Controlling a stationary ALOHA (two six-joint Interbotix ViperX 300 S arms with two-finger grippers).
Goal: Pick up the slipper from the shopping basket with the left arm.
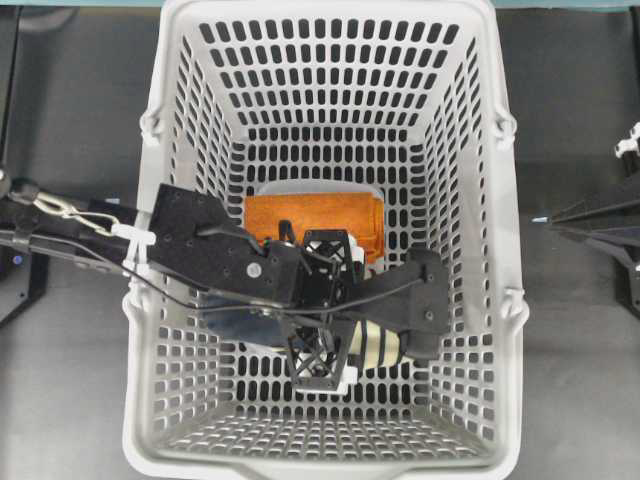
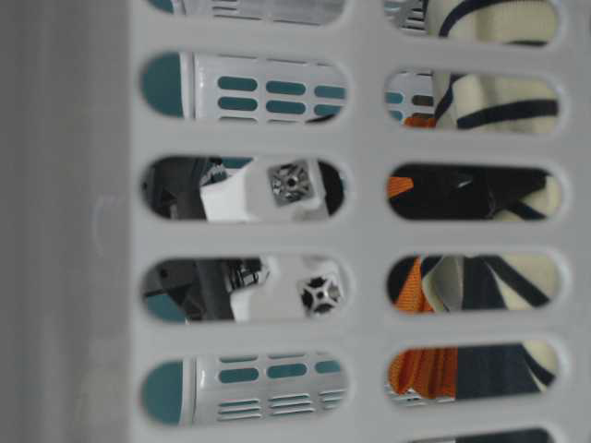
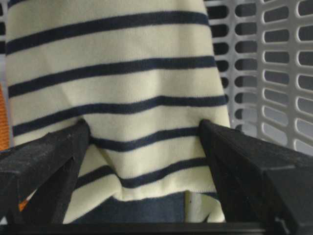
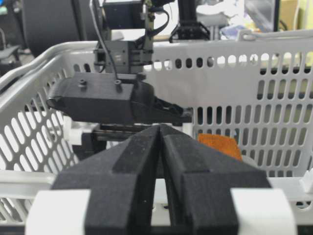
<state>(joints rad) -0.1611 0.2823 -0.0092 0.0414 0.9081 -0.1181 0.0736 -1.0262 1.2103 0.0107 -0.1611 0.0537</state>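
Shopping basket: a light grey slotted basket filling the middle of the overhead view, standing on the dark counter; its perforated wall also fills the table-level view and the background of the right wrist view.

Left arm: reaches in over the basket's left wall and down toward the floor of the basket.

Left end effector: inside the basket, its two black lattice fingers pressed into opposite sides of the slipper's striped toe cover; the fabric puckers between them, so the end effector is clamped on the slipper with the jaws only partly closed around the cloth.

Slipper: inside the basket, in the near half of it in the overhead view, held between the left fingers. The cream cover with navy stripes fills the left wrist view, with the navy insole showing at the bottom edge. Whether it touches the basket floor I cannot tell.

Orange cloth: folded, lying on the basket floor just behind the left end effector, partly hidden by it.

Right end effector: outside the basket at the right edge of the overhead view, its fingers drawn together with only a thin slit between them, holding nothing.
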